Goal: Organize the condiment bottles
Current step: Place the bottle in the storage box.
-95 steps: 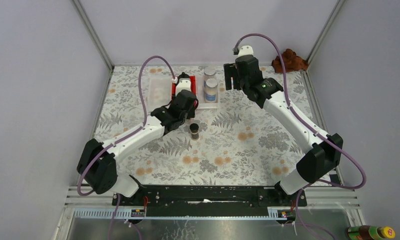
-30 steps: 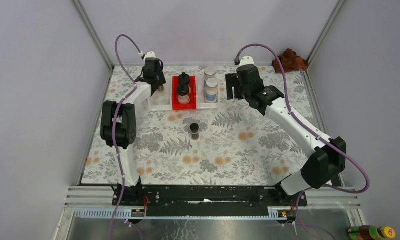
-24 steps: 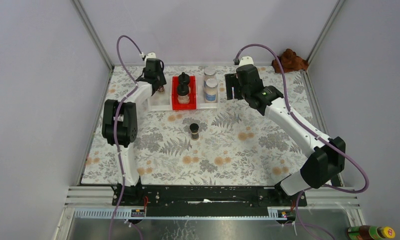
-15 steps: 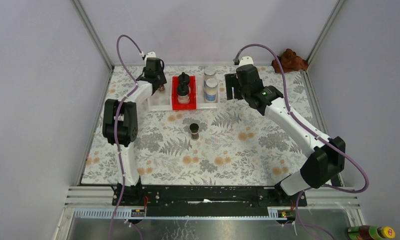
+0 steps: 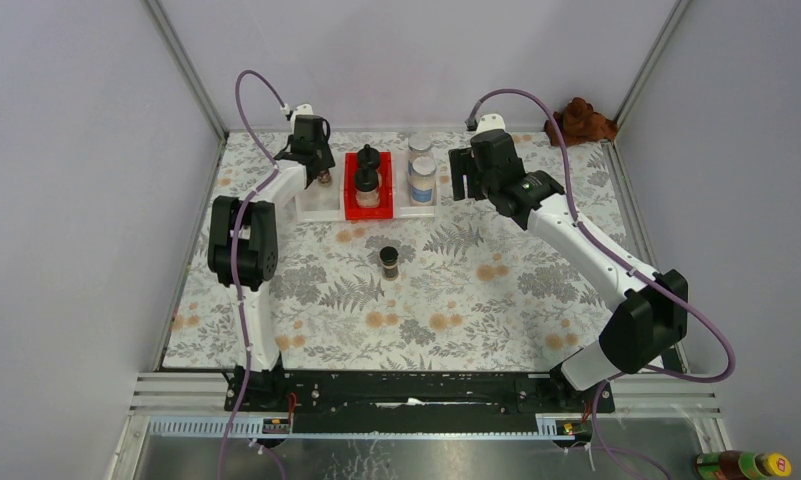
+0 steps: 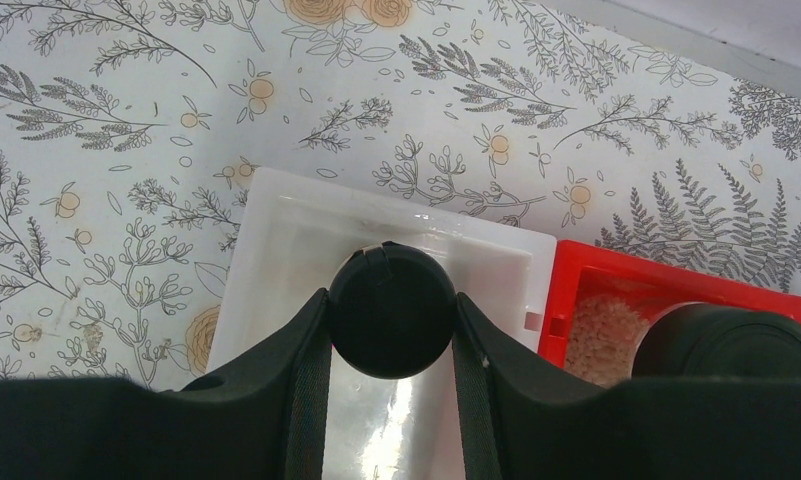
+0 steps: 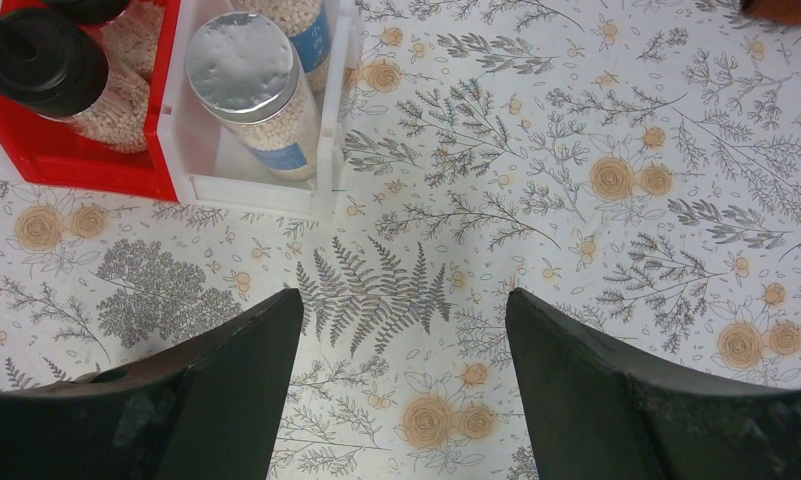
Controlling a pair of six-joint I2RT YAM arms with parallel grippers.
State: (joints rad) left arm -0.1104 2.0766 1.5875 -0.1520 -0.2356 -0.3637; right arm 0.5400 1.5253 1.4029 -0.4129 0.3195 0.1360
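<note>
My left gripper (image 5: pixel 318 168) is shut on a slim dark-brown bottle; its black cap (image 6: pixel 391 322) sits between both fingers, over the back of the left white bin (image 6: pixel 286 230). The second dark-brown bottle (image 5: pixel 388 262) stands alone mid-table. Two clear jars with black domed caps (image 5: pixel 366 178) stand in the red bin (image 7: pixel 66 165). Two silver-lidded, blue-labelled jars (image 7: pixel 251 80) stand in the right white bin (image 7: pixel 266 190). My right gripper (image 7: pixel 404 300) is open and empty, above bare table just right of the bins; it also shows in the top view (image 5: pixel 463 175).
A brown crumpled object (image 5: pixel 579 120) lies in the back right corner. A brown yellow-capped bottle (image 5: pixel 744 465) lies outside the enclosure at bottom right. Grey walls close in the floral table (image 5: pixel 476 300) on three sides.
Since 3.2 s ago my left arm has swung from beside the red bin to the left white bin at the back. Over the last second only its elbow has shifted slightly right.
</note>
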